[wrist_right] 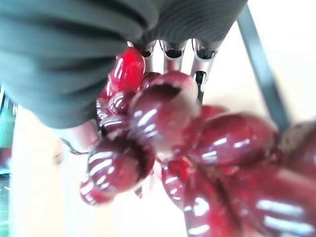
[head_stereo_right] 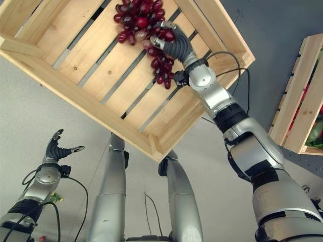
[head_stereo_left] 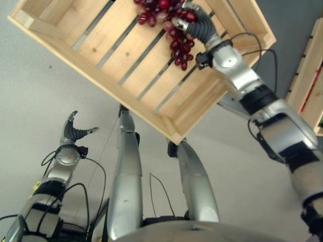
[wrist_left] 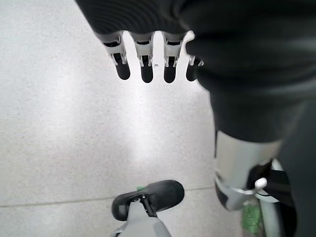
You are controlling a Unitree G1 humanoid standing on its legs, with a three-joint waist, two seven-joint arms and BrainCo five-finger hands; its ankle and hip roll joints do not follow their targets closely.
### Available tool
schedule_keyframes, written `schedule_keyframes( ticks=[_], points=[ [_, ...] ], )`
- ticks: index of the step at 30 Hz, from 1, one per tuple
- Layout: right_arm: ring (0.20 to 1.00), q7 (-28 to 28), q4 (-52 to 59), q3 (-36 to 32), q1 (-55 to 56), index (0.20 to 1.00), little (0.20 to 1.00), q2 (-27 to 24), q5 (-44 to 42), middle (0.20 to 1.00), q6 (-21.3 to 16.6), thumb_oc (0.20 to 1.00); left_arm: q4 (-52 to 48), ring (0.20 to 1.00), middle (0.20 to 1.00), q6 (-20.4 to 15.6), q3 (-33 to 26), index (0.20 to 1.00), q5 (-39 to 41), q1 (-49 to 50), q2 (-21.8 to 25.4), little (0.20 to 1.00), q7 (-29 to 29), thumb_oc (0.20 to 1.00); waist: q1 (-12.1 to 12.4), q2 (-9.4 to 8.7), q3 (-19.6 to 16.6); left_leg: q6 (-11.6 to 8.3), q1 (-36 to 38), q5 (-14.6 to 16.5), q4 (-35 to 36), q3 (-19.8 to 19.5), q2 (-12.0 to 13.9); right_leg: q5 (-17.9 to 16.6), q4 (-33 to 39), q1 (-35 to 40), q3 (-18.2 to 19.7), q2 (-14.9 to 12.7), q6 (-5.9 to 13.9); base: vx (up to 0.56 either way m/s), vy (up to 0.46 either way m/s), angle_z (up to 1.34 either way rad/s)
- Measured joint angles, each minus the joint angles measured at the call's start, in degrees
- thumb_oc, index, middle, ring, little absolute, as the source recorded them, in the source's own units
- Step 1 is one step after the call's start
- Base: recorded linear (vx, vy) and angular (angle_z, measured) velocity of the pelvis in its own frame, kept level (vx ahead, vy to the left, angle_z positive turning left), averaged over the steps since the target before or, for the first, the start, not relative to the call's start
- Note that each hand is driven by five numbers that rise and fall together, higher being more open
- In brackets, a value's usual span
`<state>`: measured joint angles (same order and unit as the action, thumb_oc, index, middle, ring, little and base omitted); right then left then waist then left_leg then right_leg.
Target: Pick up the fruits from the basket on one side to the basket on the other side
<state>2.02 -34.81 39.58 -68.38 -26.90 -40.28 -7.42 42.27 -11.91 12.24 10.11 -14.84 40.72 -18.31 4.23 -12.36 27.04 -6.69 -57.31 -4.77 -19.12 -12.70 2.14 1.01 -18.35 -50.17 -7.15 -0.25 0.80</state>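
The grape bunch (head_stereo_right: 144, 30) of dark red grapes lies on the slatted bottom of the large wooden crate (head_stereo_right: 60, 80), near its middle. The right hand (head_stereo_right: 174, 43) reaches into that crate and rests against the bunch. In the right wrist view the grapes (wrist_right: 168, 128) press close under the palm and between the fingers (wrist_right: 173, 54), so the hand appears closed around part of the cluster, though how firm the hold is cannot be judged.

A second wooden crate (head_stereo_right: 298, 101) stands well apart to the robot's right, with something green and red inside it. Whether the bunch is being set down here or taken out is not clear from this moment alone.

To do the step well, the hand should keep its hold near the top of the bunch, where the stem gathers the grapes, rather than on the loose lower grapes that trail toward the wrist; those could tear off or be crushed. Any lift should go straight up first so the hanging tail clears the crate's side wall before the arm swings sideways. If it is a release, the fingers should spread slowly and the hand should rise without dragging grapes along the slats.

The left hand (head_stereo_left: 73, 132) hangs low over the floor (head_stereo_left: 40, 91) at the robot's left, its fingers relaxed and spread, holding nothing.
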Motion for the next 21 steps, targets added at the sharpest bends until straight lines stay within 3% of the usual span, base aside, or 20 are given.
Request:
schedule_keyframes(
  ticks=[3, 8, 16, 21],
  points=[
    [0.2, 5.4, 6.0, 5.4, 3.5, 0.2, 0.2, -1.8, -5.3, 0.2, 0.4, 0.2, -1.1, 1.0, 1.0, -0.7, 0.0, 1.0, 0.0, 0.0, 0.4, 1.0, 0.8, 1.0, 0.8, 0.05, 0.1, -0.01, 0.0, 0.0, 0.0, -0.1, 0.0, 0.4, -0.3, 0.0, -0.5, -0.1, -0.13, -0.01, -0.011, 0.05],
    [0.2, 11.2, 7.9, 8.4, 6.7, 0.2, 0.2, -0.8, -9.6, 0.2, 1.6, 0.2, -0.6, 1.0, 1.0, -1.0, 0.0, 1.0, -0.1, 0.0, 0.4, 1.0, 1.1, 1.0, 1.5, 0.23, 0.3, 0.01, -0.1, 0.0, -0.1, -0.6, 0.0, 1.0, -1.1, 0.0, -1.1, -0.3, -0.01, -0.02, -0.004, 0.06],
    [0.2, 13.8, 12.0, 7.0, 11.7, 0.2, 0.2, 0.7, -18.8, 0.2, 2.5, 0.2, -0.8, 1.0, 1.0, -1.1, 0.0, 1.0, -0.3, 0.0, 0.3, 1.0, 1.4, 1.0, 1.4, 0.35, 0.8, 0.07, -0.1, -0.1, -0.4, -0.7, -0.6, 1.5, -2.0, 0.0, -1.3, -1.0, 0.36, -0.01, 0.001, 0.03],
    [0.2, 14.3, 12.2, 4.6, 14.1, 0.2, 0.2, 5.3, -23.0, 0.2, 2.7, 0.2, -0.7, 1.0, 1.0, -1.1, 0.0, 1.0, -0.4, 0.0, 0.0, 1.0, 1.4, 1.0, 1.3, 0.43, 0.9, 0.07, 0.0, 0.0, -0.6, -0.7, -0.6, 1.5, -2.2, -0.1, -1.3, -1.0, 0.34, 0.0, 0.0, 0.0]
  ],
)
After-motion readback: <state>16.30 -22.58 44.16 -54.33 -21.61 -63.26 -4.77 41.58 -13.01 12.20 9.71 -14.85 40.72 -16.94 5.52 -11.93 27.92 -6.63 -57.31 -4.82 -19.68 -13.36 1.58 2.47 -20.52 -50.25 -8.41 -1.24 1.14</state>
